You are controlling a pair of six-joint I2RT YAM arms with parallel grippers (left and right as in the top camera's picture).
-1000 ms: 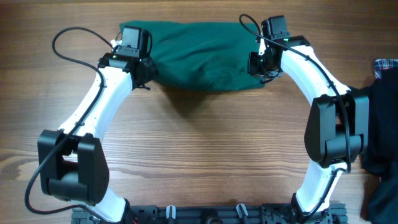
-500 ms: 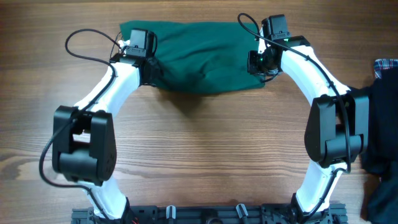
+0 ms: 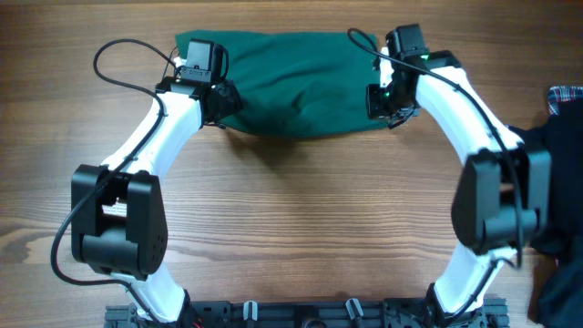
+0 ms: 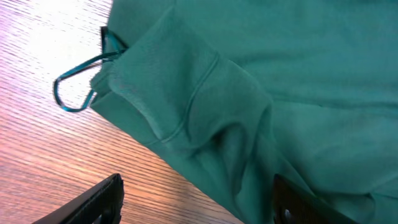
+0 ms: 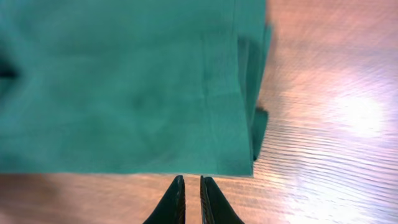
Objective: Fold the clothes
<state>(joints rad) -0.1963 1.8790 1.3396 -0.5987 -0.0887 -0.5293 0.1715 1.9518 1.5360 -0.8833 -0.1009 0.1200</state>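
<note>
Arching over green garment (image 3: 291,87), left gripper (image 4: 193,199) spread; right gripper (image 5: 191,194) closed

Overhead: straight down, distant, whole tabletop (image 3: 291,228).
Left wrist: close, left end of clothes (image 4: 280,74).
Right wrist: close, right end of clothes.
Shared: clothes.

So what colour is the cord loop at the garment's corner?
The cord loop is teal-green, slightly bluer than the dark green garment. The left wrist view shows it best.

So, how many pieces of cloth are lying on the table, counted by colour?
green garment: 1
black garment: 1
blue-red plaid cloth: 1
Total: 3
</note>
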